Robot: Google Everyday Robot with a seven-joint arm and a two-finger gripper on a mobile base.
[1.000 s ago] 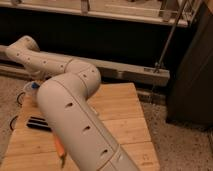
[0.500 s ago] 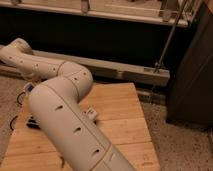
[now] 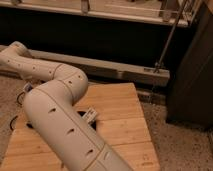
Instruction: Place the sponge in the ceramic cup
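Note:
My pale, bulky arm (image 3: 60,115) fills the left half of the camera view. It rises from the bottom edge, bends at an elbow (image 3: 70,80) and reaches back to the far left (image 3: 17,52). The gripper is out of view, past or behind the arm, and it is shut. The sponge and the ceramic cup are hidden or out of view. The wooden table (image 3: 122,107) lies under the arm, with its left part covered. A small white tag (image 3: 91,115) on a dark piece peeks out at the arm's right side.
A dark cabinet (image 3: 192,75) stands just right of the table. A long grey rail (image 3: 125,70) runs along the wall behind it, and a thin slanted pole (image 3: 169,45) rises from the rail. A cable (image 3: 12,122) loops on the floor at the left.
The arm has swung so that its big near link lies lower and further left over the table. It now covers the dark bar and orange item seen a second ago.

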